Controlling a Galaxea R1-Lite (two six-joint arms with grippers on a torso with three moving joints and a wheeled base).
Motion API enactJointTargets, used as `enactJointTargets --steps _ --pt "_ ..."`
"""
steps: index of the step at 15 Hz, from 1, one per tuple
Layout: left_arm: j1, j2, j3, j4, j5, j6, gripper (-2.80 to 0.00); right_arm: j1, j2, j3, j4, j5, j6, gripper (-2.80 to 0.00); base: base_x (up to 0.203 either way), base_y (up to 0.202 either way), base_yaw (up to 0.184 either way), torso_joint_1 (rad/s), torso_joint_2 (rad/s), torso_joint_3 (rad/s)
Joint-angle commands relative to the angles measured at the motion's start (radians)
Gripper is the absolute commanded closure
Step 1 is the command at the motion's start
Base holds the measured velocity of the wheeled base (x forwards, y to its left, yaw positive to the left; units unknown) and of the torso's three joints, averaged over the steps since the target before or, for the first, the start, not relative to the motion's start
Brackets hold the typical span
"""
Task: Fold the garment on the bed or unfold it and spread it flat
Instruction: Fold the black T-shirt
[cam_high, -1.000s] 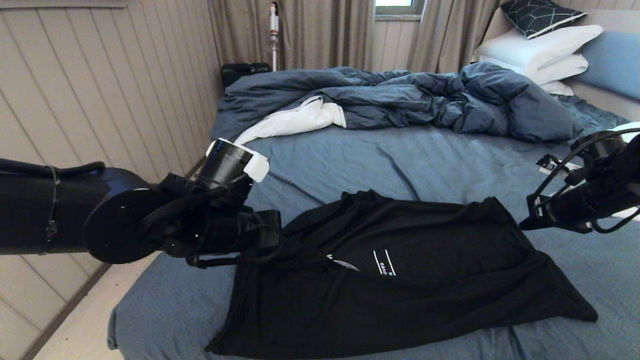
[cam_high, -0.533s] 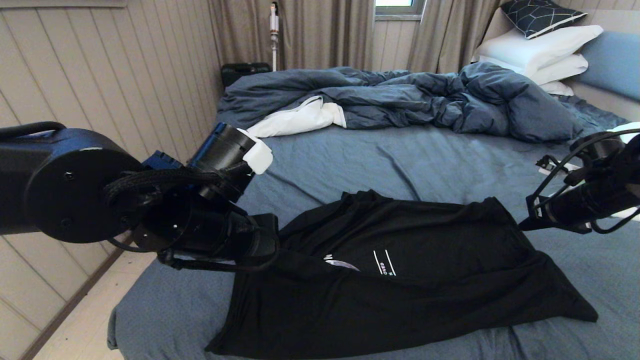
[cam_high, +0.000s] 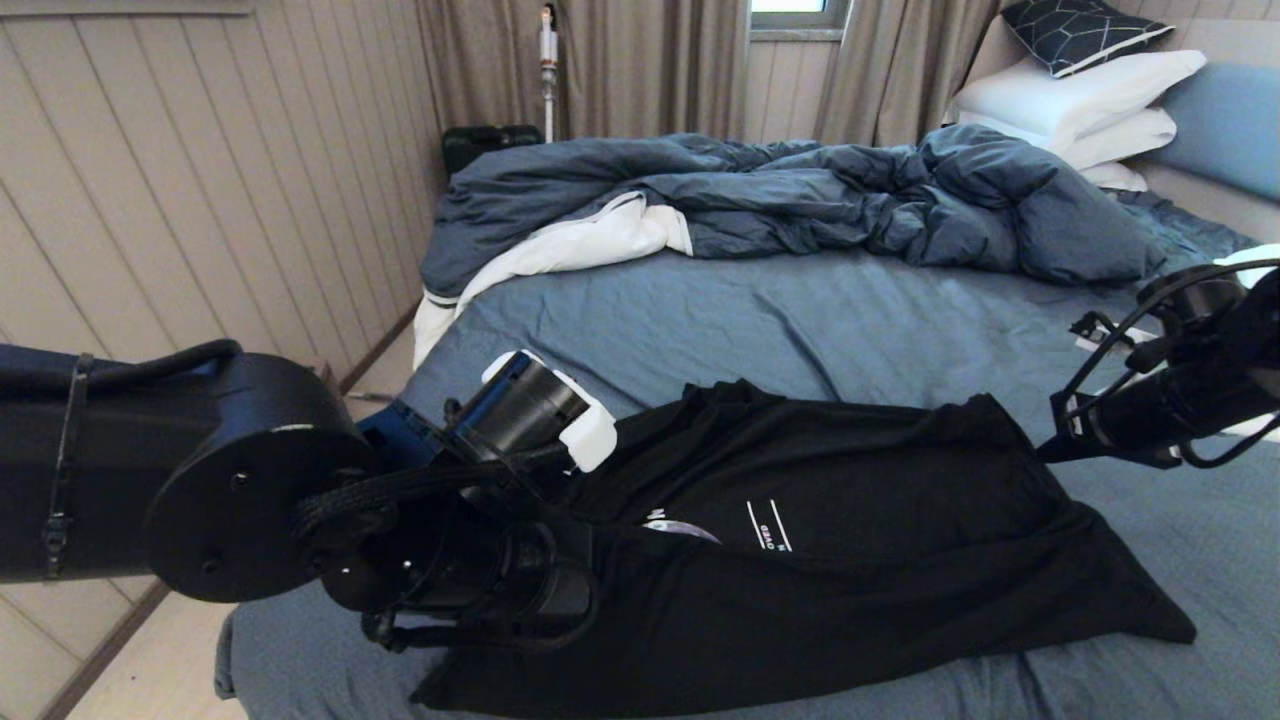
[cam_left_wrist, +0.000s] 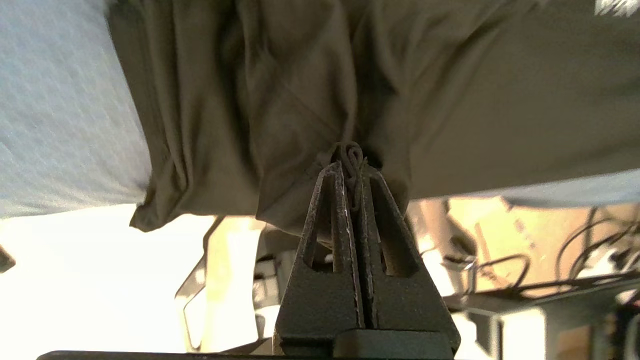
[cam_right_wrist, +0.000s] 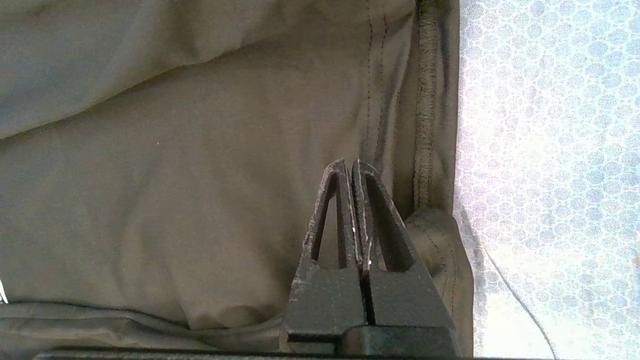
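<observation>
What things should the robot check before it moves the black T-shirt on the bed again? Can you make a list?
1. Left gripper pinching the T-shirt: ok, a bunch of cloth sits between its shut fingers.
2. Right gripper holding the cloth: cannot tell, the fingers are shut against the shirt near a stitched hem, but no cloth shows between them.
3. Shirt spread flat: not ok, it lies bunched and creased.
4. Room on the bed to spread it: ok, bare sheet lies beyond the shirt.
5. Duvet out of the way: ok, heaped at the far side, apart from the shirt.
</observation>
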Motion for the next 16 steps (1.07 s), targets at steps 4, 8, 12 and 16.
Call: enactJointTargets --steps 4,8,12,16 --pt "-0.016 0.004 0.068 -0.015 0.006 -0.007 -2.8 0.001 0.003 0.0 0.003 0.002 -0.001 0.0 0.0 0.0 0.0 0.0 0.0 0.0" --pt "-0.016 -0.023 0.064 -0.028 0.014 -0.013 -2.8 0.001 0.006 0.0 0.003 0.002 -0.001 0.0 0.0 0.0 0.0 0.0 0.0 0.0" --pt "0.031 -0.066 0.006 -0.084 0.021 0.009 -2.8 0.001 0.005 0.0 0.001 0.001 -0.001 0.0 0.0 0.0 0.0 0.0 0.0 0.0" --pt "0.208 0.04 -0.165 -0.075 0.012 0.074 0.0 -0.001 -0.007 0.005 0.0 0.002 0.002 0.0 0.0 0.0 0.0 0.0 0.0 0.0"
